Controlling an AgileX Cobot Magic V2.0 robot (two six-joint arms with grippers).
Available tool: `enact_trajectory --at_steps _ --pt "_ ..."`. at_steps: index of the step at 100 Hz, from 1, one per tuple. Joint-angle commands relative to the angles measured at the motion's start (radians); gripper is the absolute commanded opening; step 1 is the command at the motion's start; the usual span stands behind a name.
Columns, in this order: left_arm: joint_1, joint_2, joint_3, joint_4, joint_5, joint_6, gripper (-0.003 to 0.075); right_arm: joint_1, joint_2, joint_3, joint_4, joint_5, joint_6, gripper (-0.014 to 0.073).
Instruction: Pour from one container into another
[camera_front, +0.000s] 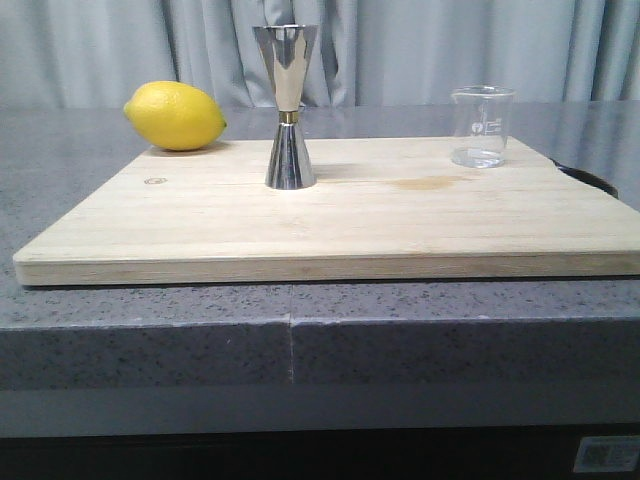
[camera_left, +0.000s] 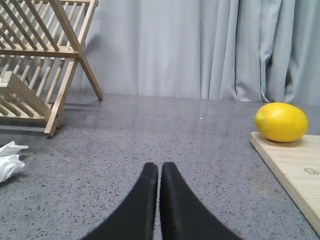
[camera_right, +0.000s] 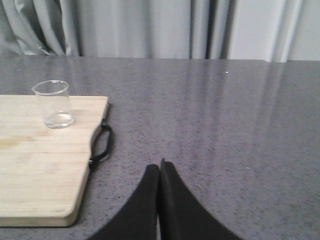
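Jigger upright on the wooden board, glass beaker upright on the same board, well apart from it. Both sit off to the left of the right hand and to the right of the left hand. Both hands clenched, fingers touching, holding nothing, low over the counter off the board. Can't tell if either vessel holds liquid, so this fits before the pour or after set-down. Lemon at the board corner nearer the left hand.
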Motion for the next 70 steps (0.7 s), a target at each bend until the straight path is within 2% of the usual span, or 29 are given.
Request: enact_trajectory --at_steps 1,5,12,33,64,70 --pt "-0.007 -0.022 0.029 -0.007 -0.078 -0.012 -0.0019 -0.006 0.013 0.005 0.112 -0.142 -0.122 -0.0072" --pt "-0.007 -0.022 0.029 -0.007 -0.078 -0.012 -0.0019 -0.010 0.013 0.030 0.185 -0.188 -0.217 -0.0071" --pt "-0.007 -0.022 0.029 -0.007 -0.078 -0.012 -0.0019 -0.022 0.009 0.076 0.258 -0.276 -0.306 -0.0072" --pt "-0.007 -0.022 0.029 -0.007 -0.078 -0.012 -0.0019 -0.048 -0.065 0.227 0.300 -0.502 -0.312 -0.0072" --pt "-0.007 -0.022 0.029 -0.007 -0.078 -0.012 -0.0019 -0.057 -0.065 0.326 0.306 -0.540 -0.312 -0.0072" --pt "-0.007 -0.022 0.029 -0.007 -0.078 -0.012 -0.0019 -0.057 -0.065 0.324 0.306 -0.495 -0.312 -0.0072"
